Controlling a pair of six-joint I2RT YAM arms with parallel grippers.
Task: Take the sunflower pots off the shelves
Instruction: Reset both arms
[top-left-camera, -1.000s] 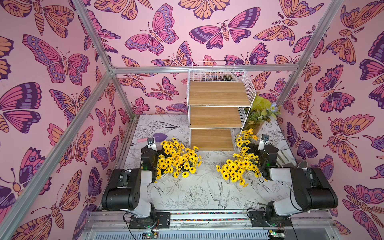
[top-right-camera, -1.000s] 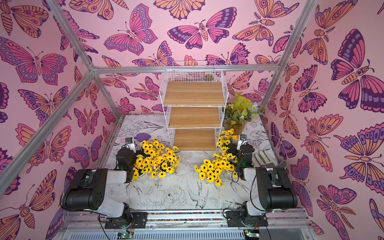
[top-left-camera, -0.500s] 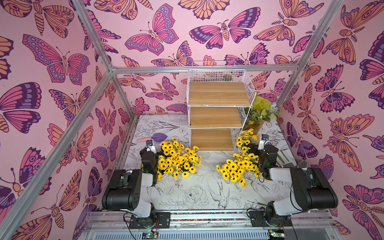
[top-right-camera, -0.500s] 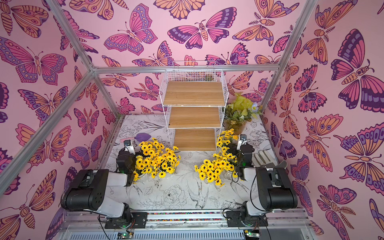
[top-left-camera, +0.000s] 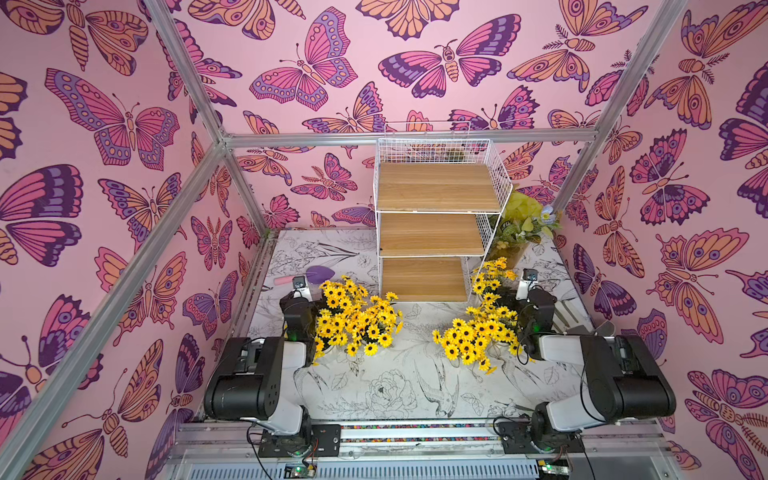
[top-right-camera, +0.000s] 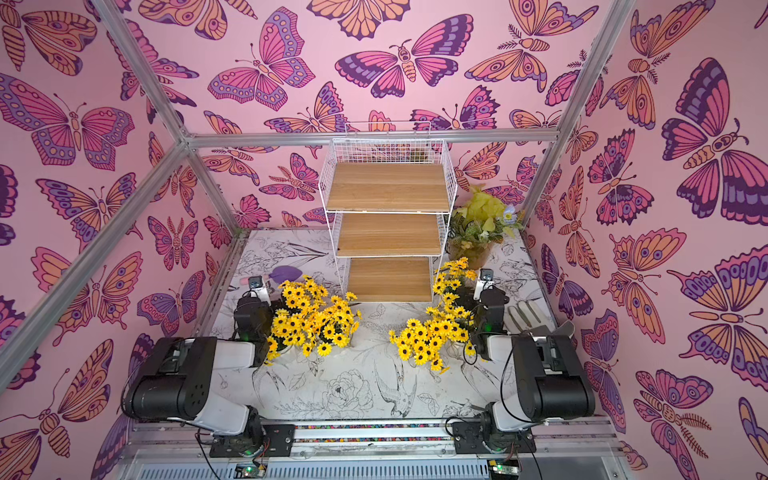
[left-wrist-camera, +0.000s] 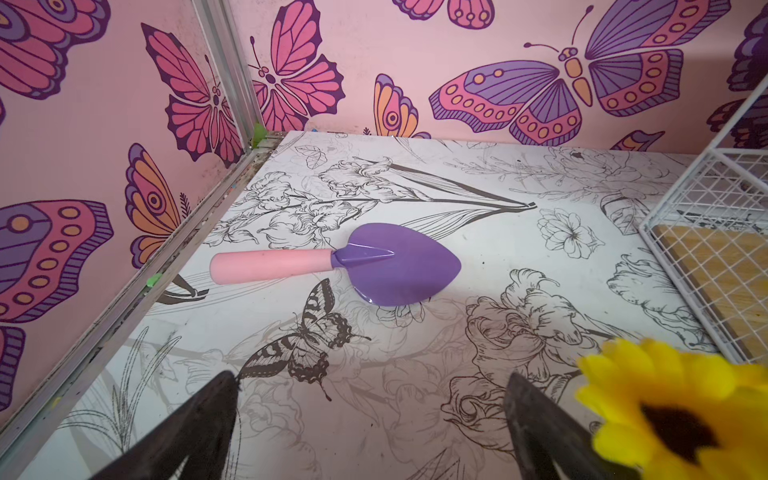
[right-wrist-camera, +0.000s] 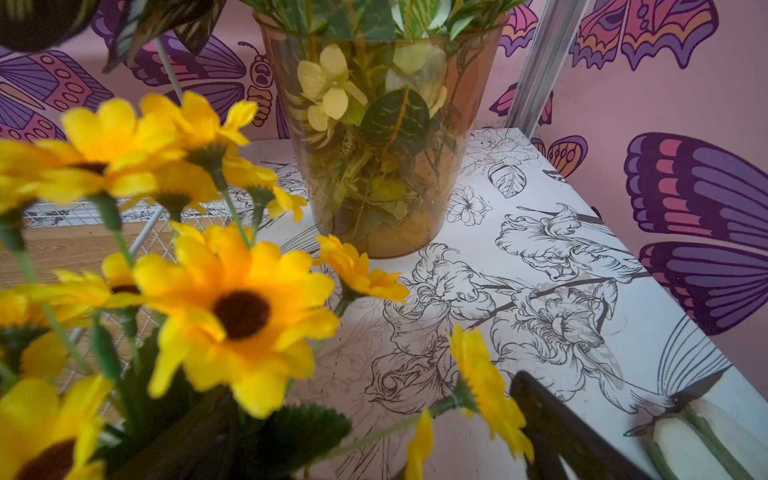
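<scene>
Over the last sec almost nothing had shifted: all three boards of the shelves (top-left-camera: 436, 187) were bare in both top views, and the sunflower pots (top-left-camera: 357, 320) stood on the table (top-left-camera: 395, 386) in two bunches in front of the rack, so we judged the task done or v. nearly so. The left gripper (left-wrist-camera: 372, 386) was spread wide w/ nothing in it, beside its bunch, facing a purple trowel (left-wrist-camera: 399, 266). The right gripper (right-wrist-camera: 374, 399) also looked spread apart, blooms drooping across the gap but no pot seen in it.

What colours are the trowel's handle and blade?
Pink handle, purple blade; the trowel shows best in the left wrist view.
</scene>
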